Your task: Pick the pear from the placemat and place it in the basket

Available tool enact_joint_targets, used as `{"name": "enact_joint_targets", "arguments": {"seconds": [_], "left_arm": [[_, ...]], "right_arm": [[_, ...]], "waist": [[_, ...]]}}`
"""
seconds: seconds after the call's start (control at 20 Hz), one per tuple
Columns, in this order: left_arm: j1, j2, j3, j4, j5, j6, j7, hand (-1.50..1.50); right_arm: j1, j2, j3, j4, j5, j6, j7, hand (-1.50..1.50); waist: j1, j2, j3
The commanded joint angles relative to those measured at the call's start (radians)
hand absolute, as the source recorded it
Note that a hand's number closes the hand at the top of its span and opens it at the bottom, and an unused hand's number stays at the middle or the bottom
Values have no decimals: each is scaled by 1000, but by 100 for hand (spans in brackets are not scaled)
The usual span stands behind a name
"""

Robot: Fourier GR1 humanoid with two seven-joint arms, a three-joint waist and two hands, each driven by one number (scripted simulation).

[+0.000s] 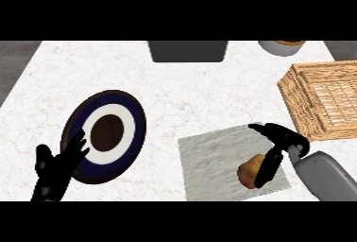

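Single head view, steeply down on counter [209,90]; far edge cropped, likely close.

Kitchen, marble counter [209,85], plate [105,137], basket [324,101]

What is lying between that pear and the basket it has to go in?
Nothing visible. The pear sits on the placemat with the right hand at it; only bare counter separates it from the basket.
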Motion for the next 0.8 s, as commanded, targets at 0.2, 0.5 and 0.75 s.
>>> {"name": "enact_joint_targets", "arguments": {"seconds": [0.2, 0.5, 0.75], "left_arm": [[42, 7, 35, 81, 3, -64, -33, 0], [-9, -37, 20, 91, -29, -25, 24, 0], [43, -23, 37, 62, -28, -43, 10, 0]], "right_arm": [[30, 56, -14, -21, 61, 11, 24, -150], [52, 104, -14, 75, 149, -32, -62, -150], [40, 48, 10, 18, 212, 42, -142, 150]], "waist": [[-2, 9, -13], [-1, 10, -13], [0, 9, -13]]}}
